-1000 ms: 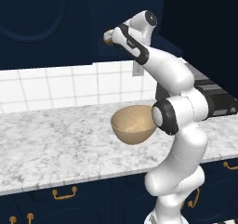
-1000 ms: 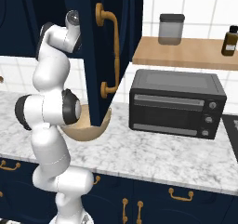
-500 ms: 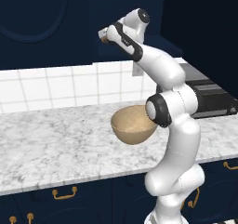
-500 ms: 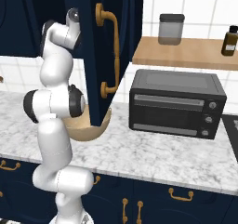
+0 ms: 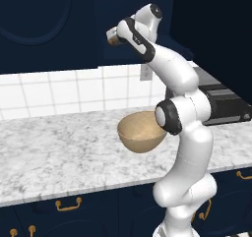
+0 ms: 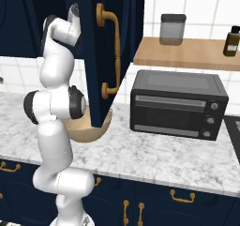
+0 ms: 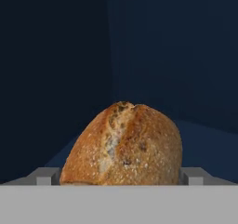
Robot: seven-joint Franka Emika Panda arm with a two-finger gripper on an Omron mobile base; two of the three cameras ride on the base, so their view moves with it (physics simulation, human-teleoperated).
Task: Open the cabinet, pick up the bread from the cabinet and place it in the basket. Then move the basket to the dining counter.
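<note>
**Bun between spread fingers**

Inside the dark navy cabinet (image 6: 110, 56), its door swung out with the long curved brass handle (image 6: 111, 51) showing, the bread (image 7: 124, 146) sits on the shelf: a rounded, crusty golden-brown bun with a floury split along its top. In the hand view the gripper (image 7: 120, 176) stands wide, one grey fingertip at 8 o'clock of the bun, the other at 4 o'clock; contact cannot be told. Below, the smooth tan hemispherical basket (image 5: 141, 133) rests on the grey-veined marble counter (image 5: 59, 147), at 9 o'clock of the boxy black toaster oven (image 6: 178, 104).
</note>
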